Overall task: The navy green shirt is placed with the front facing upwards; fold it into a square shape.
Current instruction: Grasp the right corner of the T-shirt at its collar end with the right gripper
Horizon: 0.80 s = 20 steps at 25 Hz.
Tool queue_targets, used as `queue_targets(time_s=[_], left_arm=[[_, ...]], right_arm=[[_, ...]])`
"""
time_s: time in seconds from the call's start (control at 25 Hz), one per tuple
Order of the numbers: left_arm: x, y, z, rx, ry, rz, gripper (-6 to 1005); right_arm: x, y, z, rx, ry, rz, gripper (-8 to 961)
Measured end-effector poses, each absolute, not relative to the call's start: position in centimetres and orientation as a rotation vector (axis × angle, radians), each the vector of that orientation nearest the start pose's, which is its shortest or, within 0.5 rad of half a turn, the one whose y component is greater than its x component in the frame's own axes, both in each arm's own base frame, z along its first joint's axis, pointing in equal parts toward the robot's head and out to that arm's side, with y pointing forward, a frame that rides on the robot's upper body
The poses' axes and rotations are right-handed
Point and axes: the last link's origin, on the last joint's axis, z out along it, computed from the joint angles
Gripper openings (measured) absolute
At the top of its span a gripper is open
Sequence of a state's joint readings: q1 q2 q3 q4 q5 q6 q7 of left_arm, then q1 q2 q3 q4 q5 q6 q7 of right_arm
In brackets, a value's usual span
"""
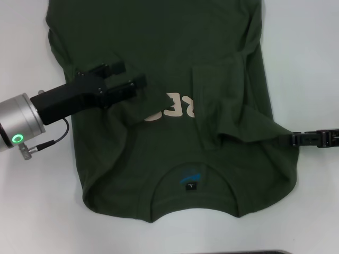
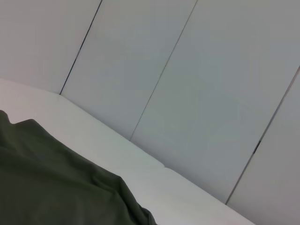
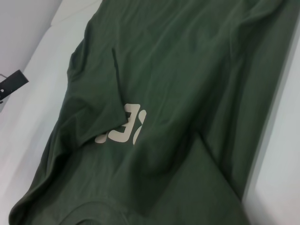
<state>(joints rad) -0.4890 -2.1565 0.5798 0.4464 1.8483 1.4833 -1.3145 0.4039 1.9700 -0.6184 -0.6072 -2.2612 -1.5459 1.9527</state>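
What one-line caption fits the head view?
Left gripper is still and open over one folded-in sleeve of the green shirt; right gripper at its other edge.

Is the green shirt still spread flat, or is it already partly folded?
Partly folded. Both sleeves of the navy green shirt lie turned in over the chest, covering part of the cream letters. The body is still at full length.

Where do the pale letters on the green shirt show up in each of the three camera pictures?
Head view: the pale letters sit mid-picture on the navy green shirt, partly covered by folded-in sleeves, just beyond the left gripper.
Left wrist view: not visible; only plain shirt cloth.
Right wrist view: the letters lie left of centre, half under a sleeve fold.
Shared landmark: the white table.
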Motion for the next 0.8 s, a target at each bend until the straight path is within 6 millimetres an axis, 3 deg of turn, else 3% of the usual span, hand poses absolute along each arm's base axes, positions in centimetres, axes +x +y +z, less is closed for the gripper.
queue_targets(time_s=[0.32,0.56,0.8], left_arm=[[-26.53,31.14,-4.21,-2.47,-0.902,-1.027,841],[-26.56,31.16,-4.18,-2.47,-0.902,-1.026,841],[-26.6,31.15,-4.15,-2.469,-0.902,-1.025,841]], right_arm=[[35.44,27.91,2.77,-2.408,1.641,0.405,638],[35.18,28.09,2.22,-2.419,1.62,0.407,415],[35.05,27.86,2.11,-2.431,1.606,0.432,282]])
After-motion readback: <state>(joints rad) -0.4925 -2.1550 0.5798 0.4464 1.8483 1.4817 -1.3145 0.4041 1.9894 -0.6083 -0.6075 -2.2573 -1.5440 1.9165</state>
